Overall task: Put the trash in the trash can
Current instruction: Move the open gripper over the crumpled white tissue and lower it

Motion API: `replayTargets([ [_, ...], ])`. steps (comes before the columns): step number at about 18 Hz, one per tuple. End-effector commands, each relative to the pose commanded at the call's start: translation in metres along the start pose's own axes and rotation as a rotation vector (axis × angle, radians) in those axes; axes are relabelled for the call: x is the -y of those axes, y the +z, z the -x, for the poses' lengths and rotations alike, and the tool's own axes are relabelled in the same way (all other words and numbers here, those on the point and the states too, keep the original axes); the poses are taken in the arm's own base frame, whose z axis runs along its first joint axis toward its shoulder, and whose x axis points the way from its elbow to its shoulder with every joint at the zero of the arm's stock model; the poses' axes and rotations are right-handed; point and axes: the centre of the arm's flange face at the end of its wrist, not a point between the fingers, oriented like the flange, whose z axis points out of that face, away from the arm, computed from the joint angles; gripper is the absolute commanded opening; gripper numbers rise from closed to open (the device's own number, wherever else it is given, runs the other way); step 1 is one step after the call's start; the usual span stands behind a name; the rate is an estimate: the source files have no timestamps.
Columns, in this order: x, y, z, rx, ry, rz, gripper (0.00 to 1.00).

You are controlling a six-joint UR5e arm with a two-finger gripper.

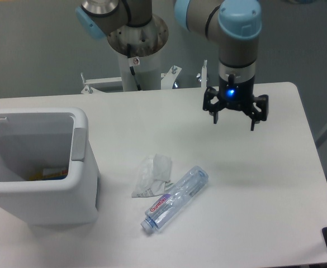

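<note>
Wrapper point(152, 175) crumpled on your worktop point(252, 184) just right of the trash can point(37, 167), bottle point(175, 198) lying beside the wrapper on its right, touching it, your hand point(234, 117) hanging above the worktop, up and right of the bottle, fingers spread, gripping nothing.

The clear plastic bottle point(175, 198), lying near the middle of the desk point(252, 190), carried a red-purple label with white lettering, too small and blurred to read. The crumpled wrapper point(151, 175) just left of it bore small dark print along its near edge, likewise illegible. No other writing could be read.
</note>
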Motion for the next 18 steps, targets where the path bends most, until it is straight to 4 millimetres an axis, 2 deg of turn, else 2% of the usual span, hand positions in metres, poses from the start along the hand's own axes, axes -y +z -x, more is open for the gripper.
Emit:
replayTargets([
  [6, 0.011, 0.026, -0.031, -0.052, 0.048, 0.011, 1.00],
  [9, 0.019, 0.046, -0.044, -0.111, 0.082, -0.001, 1.00],
  [12, 0.030, 0.057, -0.059, -0.135, 0.111, 0.004, 1.00],
  [15, 0.039, 0.059, -0.073, -0.145, 0.136, 0.004, 1.00],
  [18, 0.041, 0.077, -0.088, -0.184, 0.155, 0.020, 1.00],
])
